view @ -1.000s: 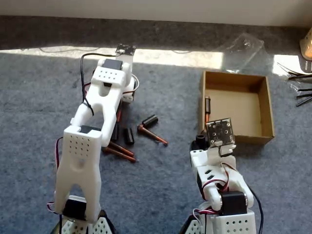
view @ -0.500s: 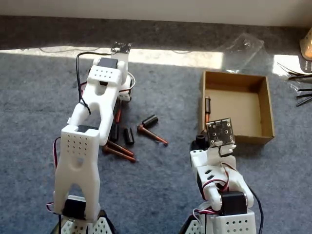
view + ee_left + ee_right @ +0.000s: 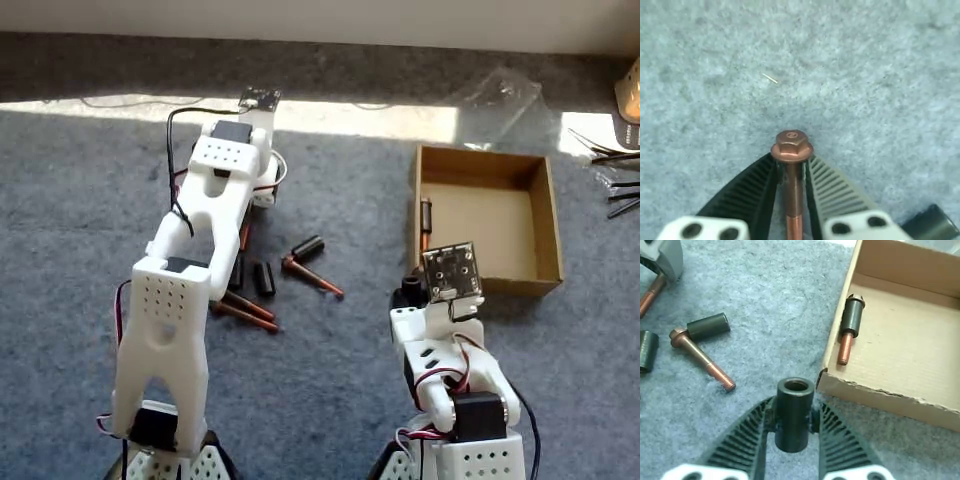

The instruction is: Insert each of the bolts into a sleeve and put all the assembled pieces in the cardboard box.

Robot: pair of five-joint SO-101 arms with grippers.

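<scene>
Grey carpet (image 3: 340, 400) covers the whole work surface. Left arm (image 3: 165, 320) extends from the lower left of the high view to the upper left. Right arm (image 3: 450, 370) sits folded at the lower right. Cardboard box (image 3: 484, 156) lies open right of centre, just beyond the right arm. It holds one assembled piece (image 3: 425, 222) against its left wall (a bolt through a sleeve, threaded end exposed).

Left gripper (image 3: 792, 160) is clamped on a copper bolt (image 3: 792, 145) over bare carpet. The hex head projects past the fingertips and the shank lies between the ribbed pads. Right gripper (image 3: 794, 404) is closed around a black sleeve (image 3: 795, 425), whose open bore faces the camera, near the box's lower-left corner.

At the centre of the high view, between the arms, lies a loose bolt (image 3: 312, 275) with a loose sleeve (image 3: 308, 247) just beside its head. Left of these, partly under the left arm, lie two more sleeves and two further bolts (image 3: 245, 308).
</scene>
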